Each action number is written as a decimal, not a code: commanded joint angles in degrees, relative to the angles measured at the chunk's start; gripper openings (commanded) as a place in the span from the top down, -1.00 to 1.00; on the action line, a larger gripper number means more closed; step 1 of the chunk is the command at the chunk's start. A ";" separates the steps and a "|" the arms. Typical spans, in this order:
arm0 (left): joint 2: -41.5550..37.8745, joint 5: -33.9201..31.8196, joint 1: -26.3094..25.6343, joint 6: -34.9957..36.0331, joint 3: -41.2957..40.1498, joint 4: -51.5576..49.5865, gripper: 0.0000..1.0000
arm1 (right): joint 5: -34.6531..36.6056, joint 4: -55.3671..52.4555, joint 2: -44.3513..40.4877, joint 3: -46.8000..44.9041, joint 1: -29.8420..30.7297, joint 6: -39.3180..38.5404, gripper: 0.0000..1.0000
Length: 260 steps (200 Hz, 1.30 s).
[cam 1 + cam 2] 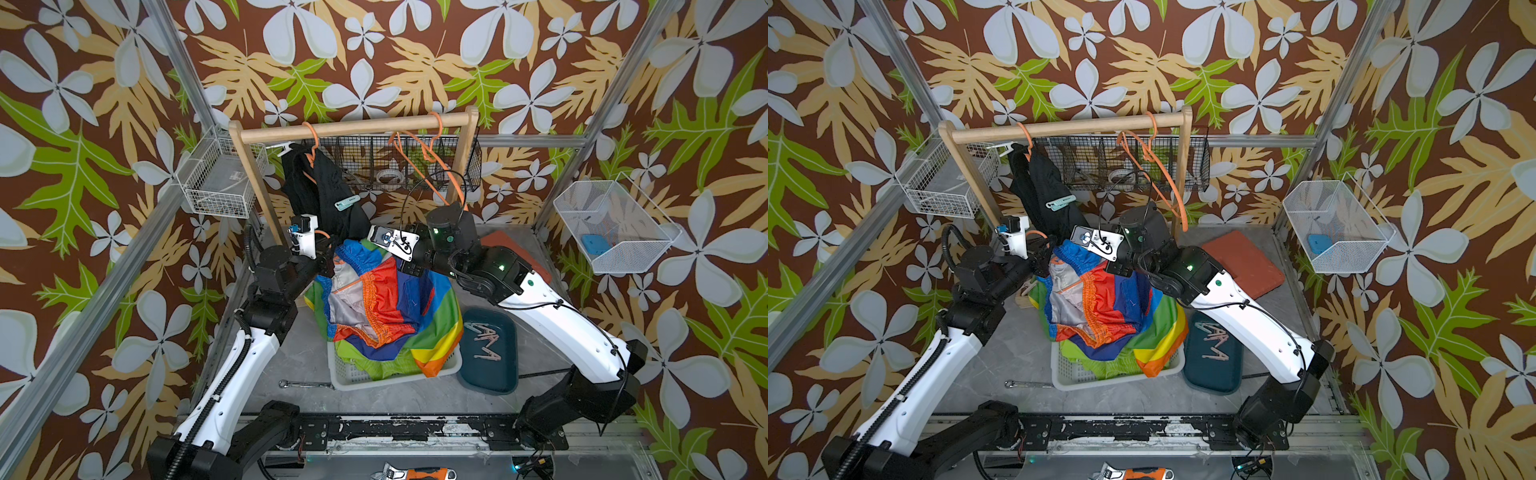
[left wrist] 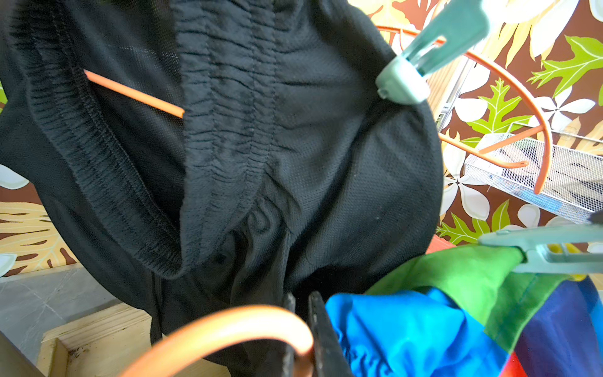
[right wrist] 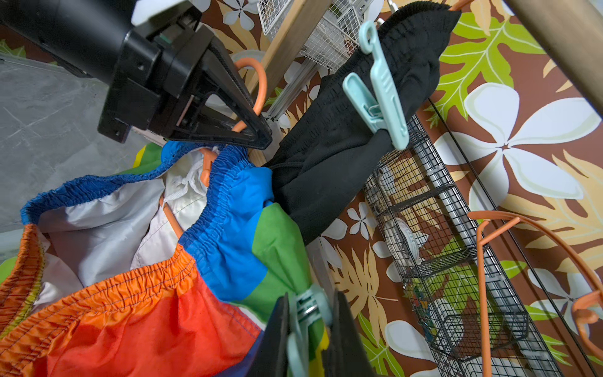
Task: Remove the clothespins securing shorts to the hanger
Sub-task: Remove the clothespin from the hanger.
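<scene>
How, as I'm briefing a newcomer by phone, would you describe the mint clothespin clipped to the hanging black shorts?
Find the wooden clothes rail at the back; black mesh shorts hang there on an orange wire hanger. The pale mint plastic clothespin grips their edge, up in the air, unlike the pale clothespins lying loose in the dark teal tray.

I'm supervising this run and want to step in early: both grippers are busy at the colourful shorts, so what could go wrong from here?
1. The right gripper clamps the mint clothespin right at the green cloth of the colour-blocked shorts; pulling may drag fabric if the clip does not open.
2. The left gripper pinches only the thin orange hanger hook, which could slip or twist under that pull.
3. The black shorts hang close by; either gripper might snag them.
</scene>
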 commanded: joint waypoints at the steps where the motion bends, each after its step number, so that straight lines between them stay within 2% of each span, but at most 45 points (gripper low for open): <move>1: 0.11 -0.09 0.06 0.12 0.41 1.96 1.00 | -2.10 0.94 0.05 0.58 -0.06 1.41 0.72; 191: 0.37 -0.35 0.00 0.29 0.35 1.94 1.00 | -5.89 2.17 0.06 2.92 -0.99 4.82 0.91; 230: 0.55 -0.44 0.00 0.30 0.48 1.82 1.00 | -2.98 1.60 -1.76 3.11 -1.07 4.65 0.90; 260: 0.48 -0.53 0.01 0.29 0.45 1.83 1.00 | 0.48 2.21 -7.86 -2.15 -2.54 7.32 0.90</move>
